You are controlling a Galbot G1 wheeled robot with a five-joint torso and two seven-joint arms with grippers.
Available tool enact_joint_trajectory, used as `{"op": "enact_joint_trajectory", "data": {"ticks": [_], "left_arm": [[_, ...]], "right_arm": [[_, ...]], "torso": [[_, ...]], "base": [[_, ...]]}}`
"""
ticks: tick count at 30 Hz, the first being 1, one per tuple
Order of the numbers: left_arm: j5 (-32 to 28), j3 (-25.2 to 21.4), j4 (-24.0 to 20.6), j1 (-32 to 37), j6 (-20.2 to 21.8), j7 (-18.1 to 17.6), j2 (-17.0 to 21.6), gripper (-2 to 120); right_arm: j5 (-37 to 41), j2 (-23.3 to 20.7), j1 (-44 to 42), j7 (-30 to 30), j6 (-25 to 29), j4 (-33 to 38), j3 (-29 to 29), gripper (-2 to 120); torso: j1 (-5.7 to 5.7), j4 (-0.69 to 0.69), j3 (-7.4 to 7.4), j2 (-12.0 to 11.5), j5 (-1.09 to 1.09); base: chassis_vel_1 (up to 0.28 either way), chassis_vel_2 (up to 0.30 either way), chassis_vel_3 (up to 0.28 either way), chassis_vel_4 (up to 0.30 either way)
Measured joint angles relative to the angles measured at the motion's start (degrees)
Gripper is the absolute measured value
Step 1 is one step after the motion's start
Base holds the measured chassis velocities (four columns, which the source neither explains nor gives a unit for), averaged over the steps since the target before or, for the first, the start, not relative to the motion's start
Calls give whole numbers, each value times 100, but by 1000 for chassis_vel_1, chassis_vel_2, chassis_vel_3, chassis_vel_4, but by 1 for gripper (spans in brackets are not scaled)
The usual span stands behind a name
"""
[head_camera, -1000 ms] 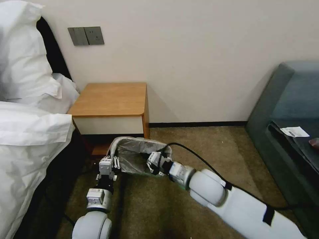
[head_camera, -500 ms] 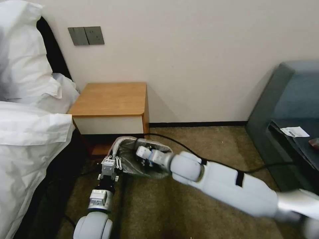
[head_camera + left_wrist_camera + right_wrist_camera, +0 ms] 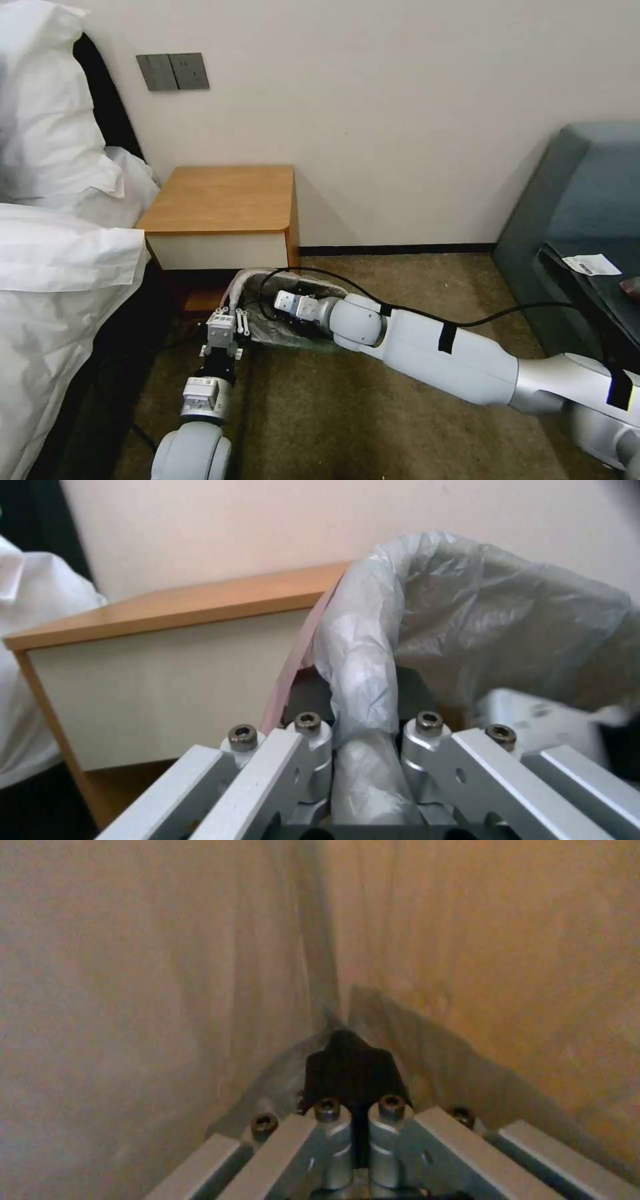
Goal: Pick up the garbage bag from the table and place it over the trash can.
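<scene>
The garbage bag (image 3: 267,313) is seen on the carpeted floor (image 3: 373,427), just in front of the table (image 3: 227,200) and below its white drawer front, draped over what is taken to be the trash can, whose own surface is hidden by the plastic. The table top is bare orange-brown wood, and the table stands against the wall (image 3: 400,100) with white bedding (image 3: 60,253) at its left side.

The left gripper (image 3: 227,319) is held at the bag's near left rim. In the left wrist view the left gripper (image 3: 363,720) is closed on a bunched fold of the garbage bag (image 3: 480,615), the grey plastic being pinched between the two fingers (image 3: 310,750) and rising in an arch above them; a pink-red band is visible along the bag's edge beside the table (image 3: 153,630).

The right gripper (image 3: 283,303) is reached into the bag's mouth from the right, the arm stretched low over the floor with a black cable (image 3: 427,313) looped over it. In the right wrist view the right gripper (image 3: 357,1075) is shown with its dark fingertips (image 3: 350,1067) brought together, pushed into a crease of the garbage bag (image 3: 167,965); no plastic can be seen between them
</scene>
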Motion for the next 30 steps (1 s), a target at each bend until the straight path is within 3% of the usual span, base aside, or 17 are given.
{"op": "enact_joint_trajectory", "data": {"ticks": [11, 18, 22, 26, 30], "left_arm": [[-17, -43, 52, 33, 60, 10, -90, 9], [-356, -175, 334, -102, 173, -103, -99, 9], [-546, -194, 353, -163, 217, -206, -83, 9], [-964, -212, 264, -150, 317, -377, -56, 9], [-1156, -215, 264, -131, 430, -455, -36, 9]], "right_arm": [[5, 2, -27, 80, 95, 140, 19, 0], [368, -371, -555, 433, 112, 1093, 404, 0], [108, -634, -1092, 311, 193, 1514, 1013, 0], [45, -1004, -1960, 342, 476, 2065, 2017, 0], [168, -1287, -2714, 495, 690, 2597, 2500, 0]], "torso": [[0, 1, 0, 0, 1], [-1, 0, -1, 0, 0], [-1, 1, -1, 0, 0], [0, 0, -1, 0, 1], [-1, 0, -1, 1, 0]], "base": [[0, 0, 0, 0], [0, 0, 0, 0], [0, 0, 0, 0], [0, 0, 0, 0], [0, 0, 0, 0]]}}
